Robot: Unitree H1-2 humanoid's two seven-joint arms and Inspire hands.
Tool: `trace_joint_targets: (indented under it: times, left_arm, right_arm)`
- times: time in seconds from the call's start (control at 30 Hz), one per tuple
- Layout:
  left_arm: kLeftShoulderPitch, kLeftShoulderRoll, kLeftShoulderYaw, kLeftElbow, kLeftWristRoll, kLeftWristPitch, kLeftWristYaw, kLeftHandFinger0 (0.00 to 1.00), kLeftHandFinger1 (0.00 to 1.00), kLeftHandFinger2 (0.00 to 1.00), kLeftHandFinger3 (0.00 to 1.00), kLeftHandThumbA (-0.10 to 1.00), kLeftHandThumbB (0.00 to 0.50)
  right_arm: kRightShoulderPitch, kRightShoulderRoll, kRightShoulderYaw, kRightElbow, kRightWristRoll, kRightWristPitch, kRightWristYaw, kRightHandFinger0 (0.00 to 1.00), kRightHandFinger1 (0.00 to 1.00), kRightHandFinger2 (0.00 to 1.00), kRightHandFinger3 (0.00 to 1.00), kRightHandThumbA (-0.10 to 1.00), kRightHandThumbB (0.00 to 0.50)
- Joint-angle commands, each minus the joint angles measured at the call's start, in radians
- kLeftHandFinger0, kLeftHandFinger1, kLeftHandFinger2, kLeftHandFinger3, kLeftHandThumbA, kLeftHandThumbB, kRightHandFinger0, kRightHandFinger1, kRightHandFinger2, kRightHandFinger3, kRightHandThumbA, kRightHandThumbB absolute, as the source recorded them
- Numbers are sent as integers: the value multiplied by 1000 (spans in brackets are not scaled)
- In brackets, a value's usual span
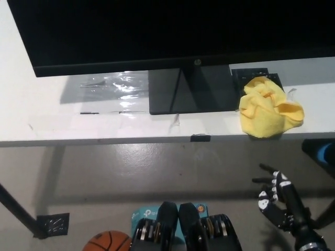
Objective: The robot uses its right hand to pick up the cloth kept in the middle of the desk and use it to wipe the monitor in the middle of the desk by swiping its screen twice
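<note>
yellow cloth [270, 114] lies on desk [63, 117]; right robot hand [276, 201] below, fingers spread, empty.

Path: bare grey floor between black right hand [277, 201] and white desk's front edge [157, 138].
Cloth: crumpled yellow cloth [269, 112] uncovered above.
Obstacle: black flat monitor [172, 31] overhangs the desk's rear; its black stand base [191, 94] sits just left of the cloth.

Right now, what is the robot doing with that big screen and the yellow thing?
Nothing is being held yet. The yellow cloth lies crumpled on the white desk, just right of the monitor stand. The robot's black right hand hangs below the desk edge with its fingers apart, under the cloth but not touching it. The white left hand is out of sight. The job is to wipe the screen with the cloth, and that has not started. A basketball sits on the floor.
</note>
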Motion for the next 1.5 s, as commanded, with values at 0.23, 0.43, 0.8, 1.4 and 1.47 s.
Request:
trace_joint_targets:
  times: [0.23, 0.43, 0.8, 1.4, 1.47]
  left_arm:
    - [18, 4, 8, -32, 20, -11, 5, 539, 568, 714, 935, 121, 17]
    - [9, 1, 10, 3, 15, -33, 9, 523, 547, 702, 909, 97, 27]
    - [15, 6, 10, -22, 24, -10, 3, 551, 575, 717, 932, 130, 15]
    - [7, 17, 20, -17, 29, -29, -1, 539, 565, 704, 910, 135, 22]
    - [5, 19, 16, -15, 36, -18, -2, 554, 573, 718, 923, 152, 18]
  right_arm:
    - [-189, -61, -6, -250, -40, 21, 55, 376, 442, 626, 873, -100, 86]
    - [-367, -97, -8, -311, -36, 60, 97, 276, 391, 594, 833, -71, 116]
    - [-484, -196, 51, -220, -109, 222, 197, 1000, 1000, 1000, 1000, 541, 133]
    - [-573, -280, 109, 276, -207, 140, 158, 1000, 1000, 1000, 1000, 975, 208]
    - [-592, -282, 112, 333, -210, 126, 150, 1000, 1000, 1000, 1000, 934, 192]
